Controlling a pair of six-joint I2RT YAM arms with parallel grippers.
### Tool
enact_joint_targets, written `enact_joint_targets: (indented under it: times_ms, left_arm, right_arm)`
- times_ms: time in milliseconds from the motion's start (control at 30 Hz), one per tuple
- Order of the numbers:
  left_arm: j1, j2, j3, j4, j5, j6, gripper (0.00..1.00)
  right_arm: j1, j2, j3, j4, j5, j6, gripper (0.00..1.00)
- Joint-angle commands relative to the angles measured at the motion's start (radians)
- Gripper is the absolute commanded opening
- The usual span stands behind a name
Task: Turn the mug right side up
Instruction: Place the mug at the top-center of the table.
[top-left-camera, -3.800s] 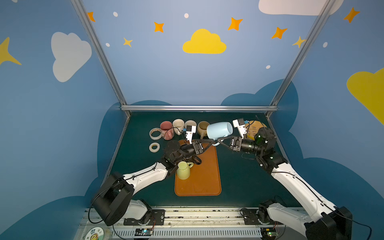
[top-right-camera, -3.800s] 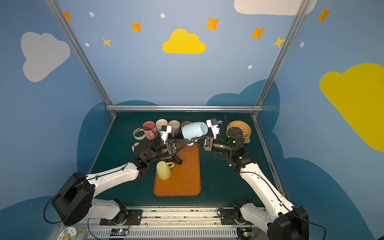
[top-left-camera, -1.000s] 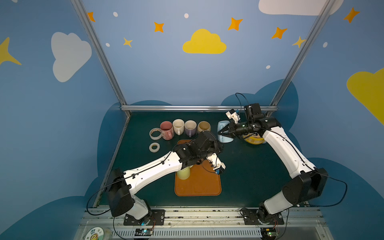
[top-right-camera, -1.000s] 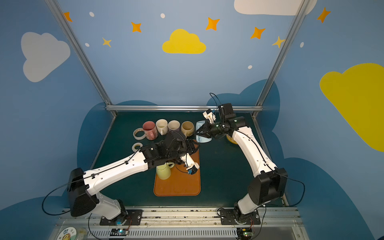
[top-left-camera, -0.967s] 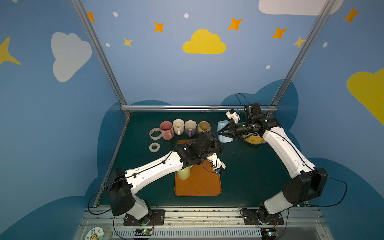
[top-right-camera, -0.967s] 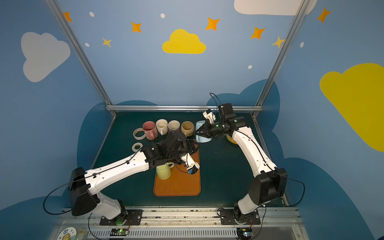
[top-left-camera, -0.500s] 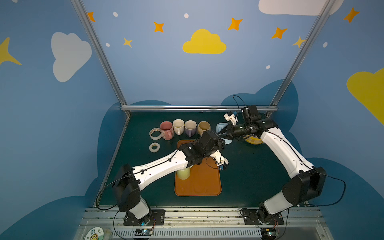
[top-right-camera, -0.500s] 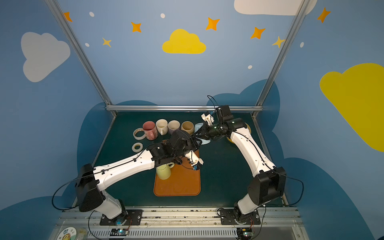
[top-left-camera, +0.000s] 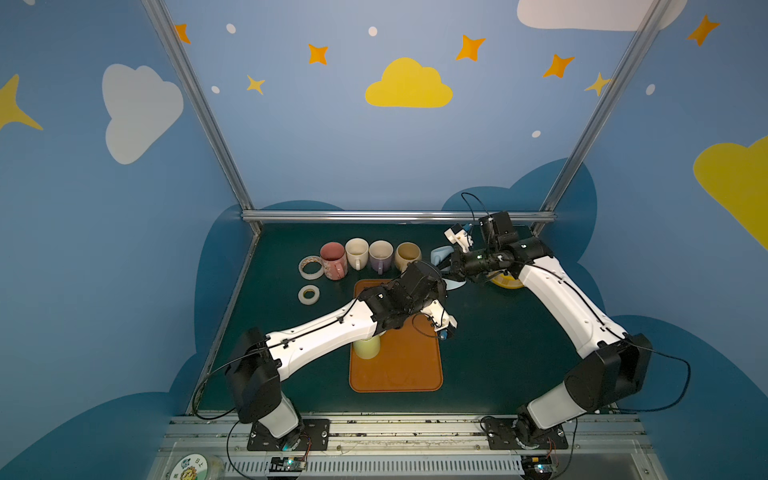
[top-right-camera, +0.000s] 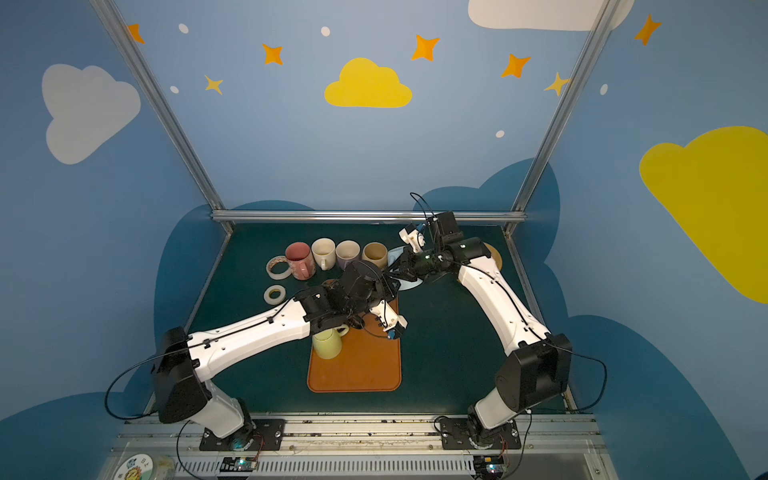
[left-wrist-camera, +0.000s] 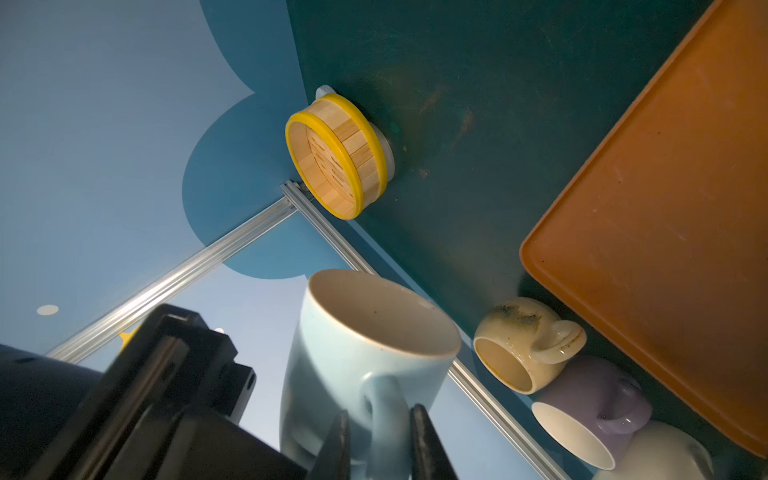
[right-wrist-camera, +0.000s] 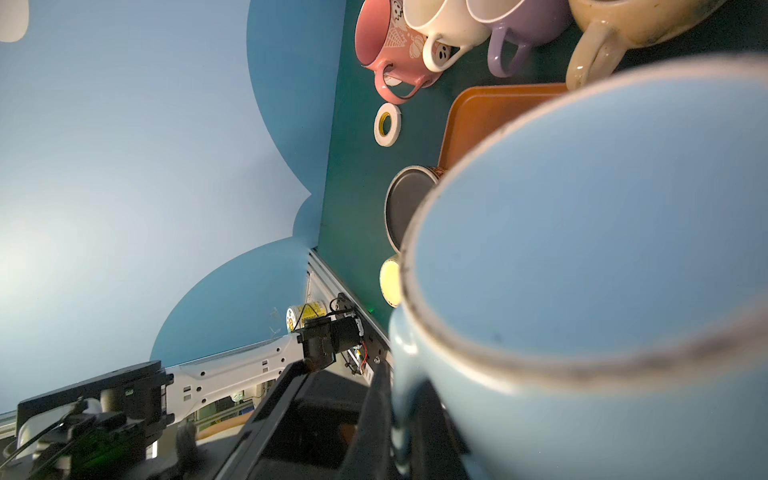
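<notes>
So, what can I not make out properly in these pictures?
- Blue mug: in both top views the left arm and right arm cover most of it.
- Left jaws: the left wrist view shows them beside the mug's handle, but the picture's edge cuts them; whether they squeeze it is unclear.
- Yellow mug: a top view, left arm over its upper part.
- Dark round thing: right wrist view, half behind the blurred blue mug; unidentifiable.

Both top views evenly lit by soft overhead light: walls bright, table (top-left-camera: 498, 353) dim, faint arm shadows. No glare. Left wrist view sharp mid-frame, dark at the bottom. Light blue mug (right-wrist-camera: 602, 249) fills about the right half of the right wrist view, its rim smeared, probably too close to focus.
</notes>
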Motion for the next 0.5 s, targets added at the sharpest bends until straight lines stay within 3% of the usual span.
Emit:
enact_joint_targets:
  times_ms: [0, 200, 467]
  left_arm:
    - [-0.002, 0.024, 0.011, 0.036, -0.034, -0.013, 0.19]
    - [-0.015, 0.037, -0.023, 0.103, -0.066, -0.028, 0.04]
    - [-0.025, -0.01, -0.091, 0.167, -0.045, -0.101, 0.04]
  right_arm:
    - [0.012, -0.052, -0.012, 0.038, -0.041, -0.024, 0.0]
    - [0.015, -0.051, -0.018, 0.045, -0.062, -0.02, 0.0]
    - [0.039, -0.051, -0.041, 0.069, -0.072, -0.026, 0.0]
